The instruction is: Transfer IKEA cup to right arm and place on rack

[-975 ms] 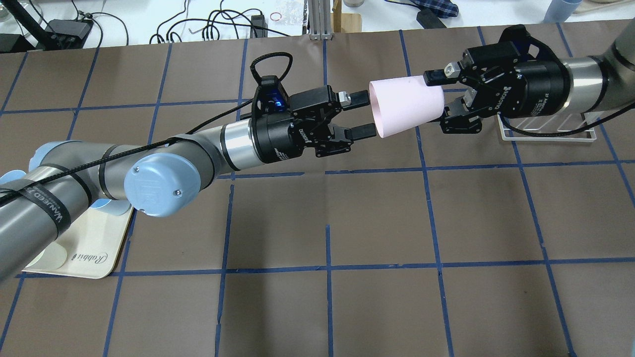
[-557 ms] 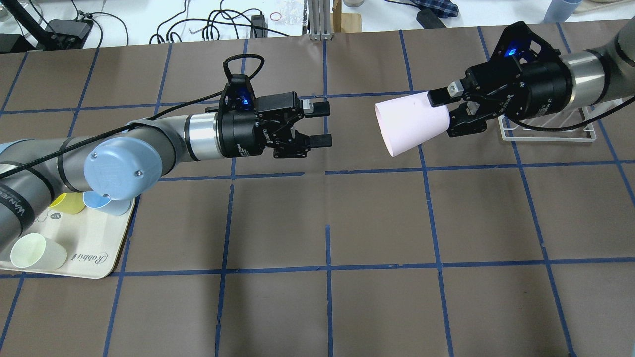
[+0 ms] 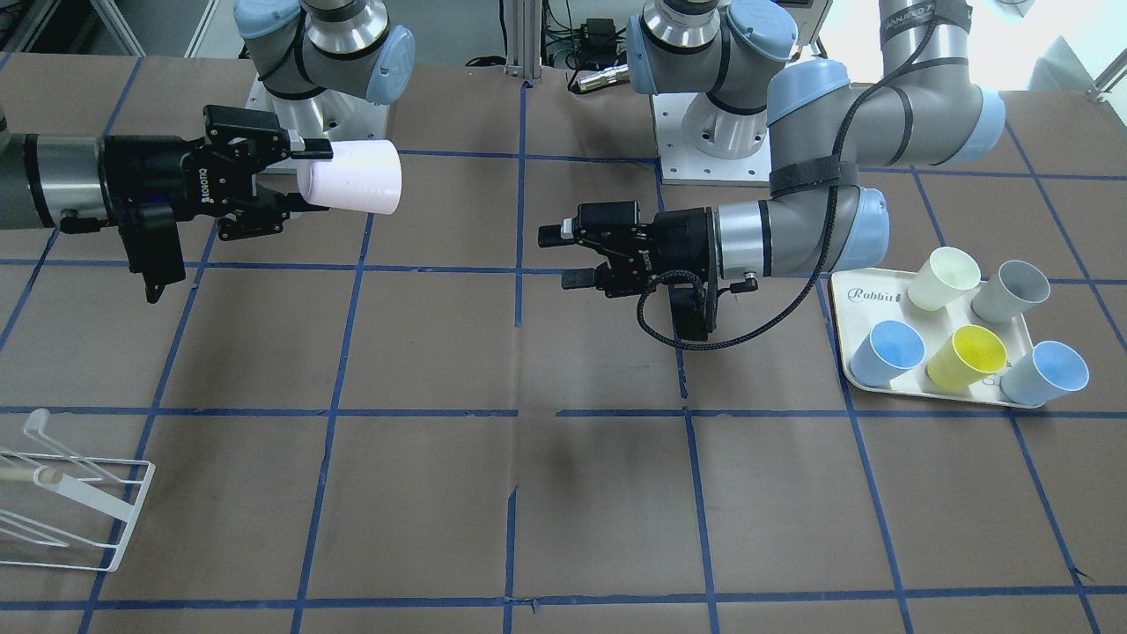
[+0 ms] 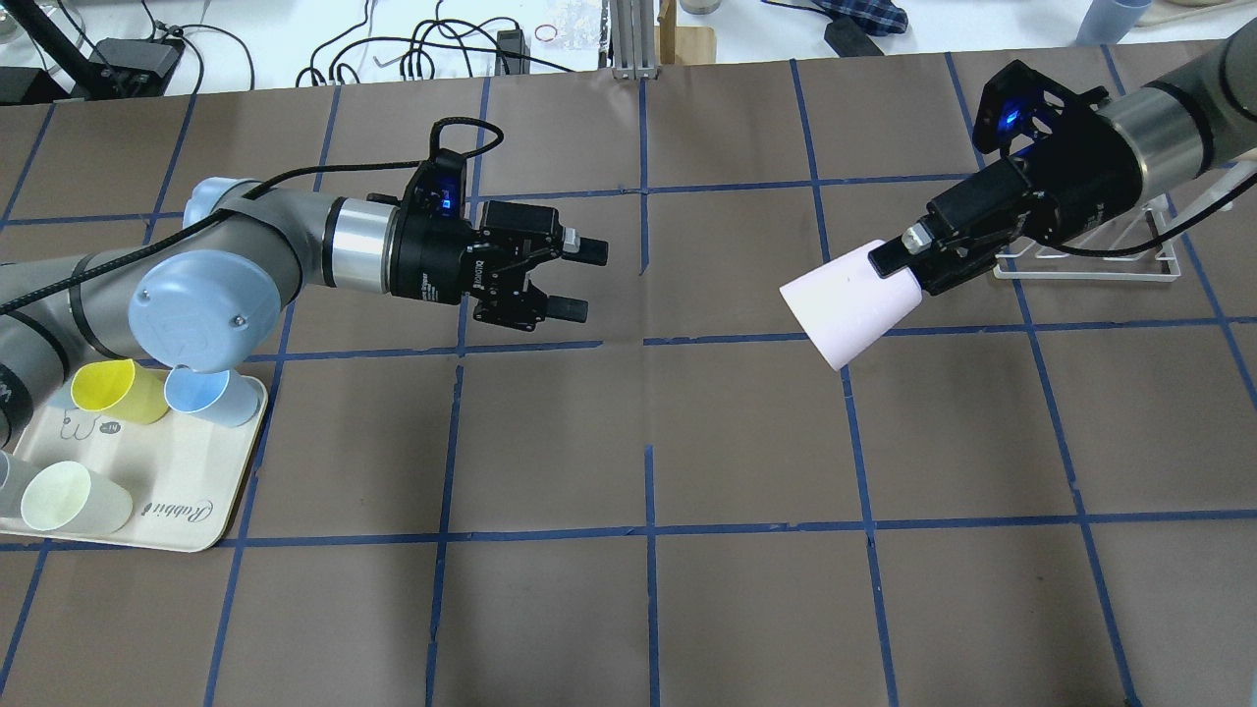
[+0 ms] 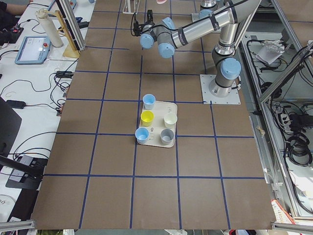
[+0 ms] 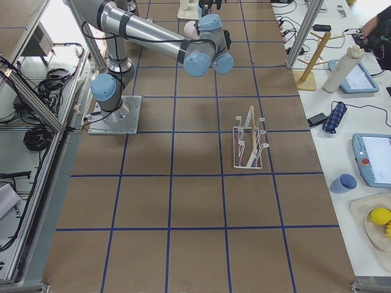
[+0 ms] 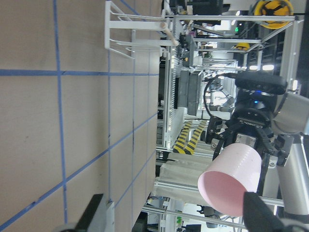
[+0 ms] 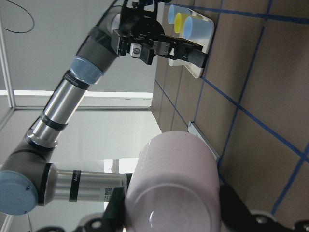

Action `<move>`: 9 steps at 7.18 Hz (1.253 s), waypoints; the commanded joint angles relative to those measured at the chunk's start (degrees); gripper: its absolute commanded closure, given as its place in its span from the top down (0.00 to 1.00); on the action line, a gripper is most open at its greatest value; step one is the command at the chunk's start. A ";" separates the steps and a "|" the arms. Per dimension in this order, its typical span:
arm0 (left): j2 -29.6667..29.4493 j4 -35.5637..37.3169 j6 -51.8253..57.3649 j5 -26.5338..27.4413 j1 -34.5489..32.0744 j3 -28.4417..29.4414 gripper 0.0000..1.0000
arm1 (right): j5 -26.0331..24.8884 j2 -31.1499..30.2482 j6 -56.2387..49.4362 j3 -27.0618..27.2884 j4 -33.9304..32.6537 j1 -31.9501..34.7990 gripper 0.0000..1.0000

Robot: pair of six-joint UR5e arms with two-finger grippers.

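Observation:
The pale pink IKEA cup (image 4: pixel 849 304) is held by its base in my right gripper (image 4: pixel 899 270), lying sideways in the air with its mouth toward the table's middle. It also shows in the front view (image 3: pixel 352 176), the left wrist view (image 7: pixel 231 179) and the right wrist view (image 8: pixel 174 179). My left gripper (image 4: pixel 586 280) is open and empty, well apart from the cup, its fingers pointing at it; it also shows in the front view (image 3: pixel 561 256). The white wire rack (image 4: pixel 1080 255) stands behind the right arm; it also shows in the right side view (image 6: pixel 249 145).
The cream tray marked "Rabbit" (image 4: pixel 187 491) sits at the table's left, under the left arm, with several cups: yellow (image 4: pixel 118 390), light blue (image 4: pixel 211 396), cream-white (image 4: pixel 69 498). Cables and boxes lie beyond the table's far edge.
The left gripper has drawn back to the left, away from the cup, open and empty. The right gripper has carried the cup right and toward the near side, tilting its mouth downward.

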 commanded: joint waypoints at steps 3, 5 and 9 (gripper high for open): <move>3.01 14.66 -14.24 31.67 -0.69 5.44 1.00 | -19.00 0.01 24.41 -0.28 -24.50 0.00 0.48; 5.91 11.22 -14.24 44.78 -1.14 10.47 1.00 | -27.00 0.10 30.48 -2.98 -31.29 -0.09 0.47; 8.04 -11.15 -18.24 65.03 -1.14 24.87 1.00 | -39.25 0.71 38.07 -5.02 -51.12 -0.61 0.47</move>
